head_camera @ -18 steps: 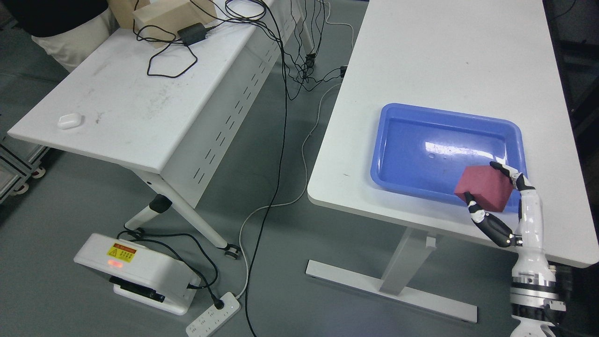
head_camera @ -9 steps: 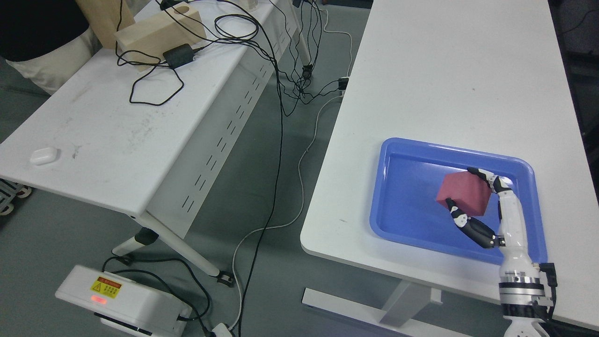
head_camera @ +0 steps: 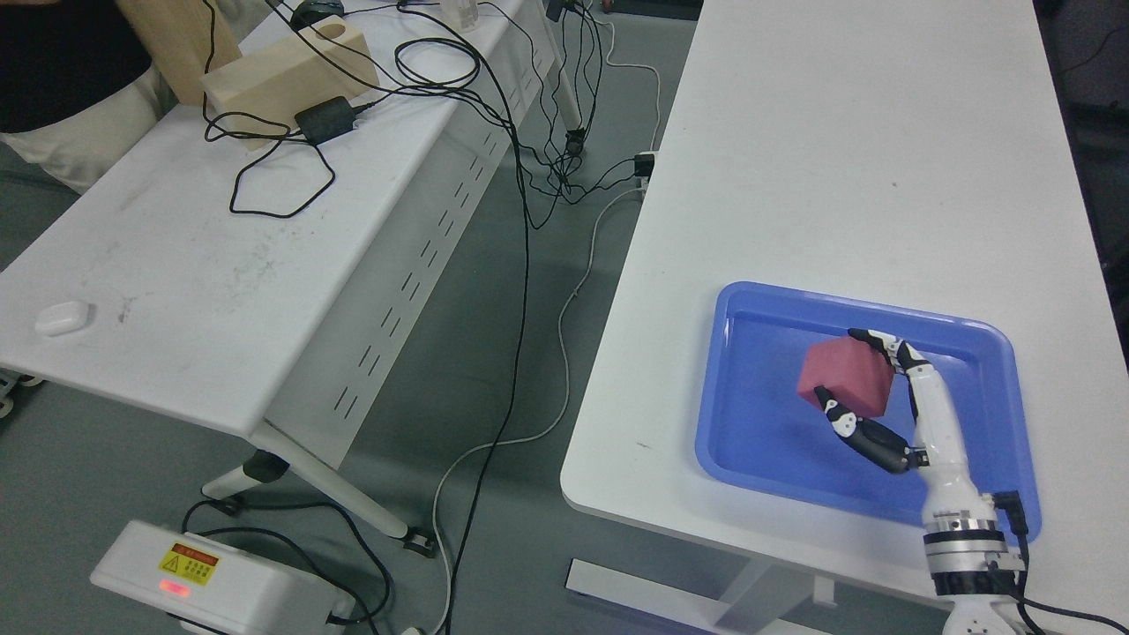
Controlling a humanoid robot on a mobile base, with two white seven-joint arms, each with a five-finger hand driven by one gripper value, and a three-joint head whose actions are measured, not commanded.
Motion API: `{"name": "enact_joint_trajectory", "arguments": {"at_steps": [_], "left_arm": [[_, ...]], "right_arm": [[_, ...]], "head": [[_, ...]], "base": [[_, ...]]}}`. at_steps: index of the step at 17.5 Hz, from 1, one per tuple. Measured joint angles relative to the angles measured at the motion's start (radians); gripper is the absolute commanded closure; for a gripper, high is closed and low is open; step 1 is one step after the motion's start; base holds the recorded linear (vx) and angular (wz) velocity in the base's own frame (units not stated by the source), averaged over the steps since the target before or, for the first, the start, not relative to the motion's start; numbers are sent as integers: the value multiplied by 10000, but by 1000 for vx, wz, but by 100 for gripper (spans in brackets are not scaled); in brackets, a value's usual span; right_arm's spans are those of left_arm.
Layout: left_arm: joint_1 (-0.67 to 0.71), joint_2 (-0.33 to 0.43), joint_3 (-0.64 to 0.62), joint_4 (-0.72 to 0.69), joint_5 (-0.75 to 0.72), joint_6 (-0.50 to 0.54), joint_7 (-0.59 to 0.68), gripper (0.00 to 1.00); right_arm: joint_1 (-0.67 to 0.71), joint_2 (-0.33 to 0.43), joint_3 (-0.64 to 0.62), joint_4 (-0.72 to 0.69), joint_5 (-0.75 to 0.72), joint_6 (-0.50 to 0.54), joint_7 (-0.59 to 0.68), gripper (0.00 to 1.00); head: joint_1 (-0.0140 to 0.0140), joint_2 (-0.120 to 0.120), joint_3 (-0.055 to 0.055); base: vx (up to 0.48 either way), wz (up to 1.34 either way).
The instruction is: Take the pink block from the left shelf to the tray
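My right hand point(head_camera: 854, 381) reaches in from the lower right and is shut on the dark pink block point(head_camera: 845, 378), thumb below and fingers above. Hand and block are over the middle of the blue tray point(head_camera: 750, 441), which lies on the white table point(head_camera: 838, 150) at the right. I cannot tell whether the block touches the tray floor. My left arm does not show.
A second white table point(head_camera: 194, 265) stands at the left with a wooden block point(head_camera: 282, 75), a black adapter point(head_camera: 325, 119), cables and a small white case point(head_camera: 62, 317). Cables hang in the gap between the tables. A white box point(head_camera: 212, 582) lies on the floor.
The camera has tilted, so the whole picture slid down. Relative to the tray, my right hand has carried the block from its near right corner to over its middle.
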Motion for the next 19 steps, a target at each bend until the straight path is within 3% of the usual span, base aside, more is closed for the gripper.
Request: {"name": "enact_joint_trajectory", "arguments": {"at_steps": [5, 12, 19], "left_arm": [[0, 0, 0, 0, 0, 0, 0, 0], [0, 0, 0, 0, 0, 0, 0, 0], [0, 0, 0, 0, 0, 0, 0, 0]], "right_arm": [[0, 0, 23, 4, -713, 259, 218, 2], [-59, 0, 51, 3, -1440, 352, 360, 0], [-105, 0, -190, -6, -3134, 361, -12, 0]], "head": [[0, 0, 0], [0, 0, 0], [0, 0, 0]], "base": [[0, 0], [0, 0], [0, 0]]}}
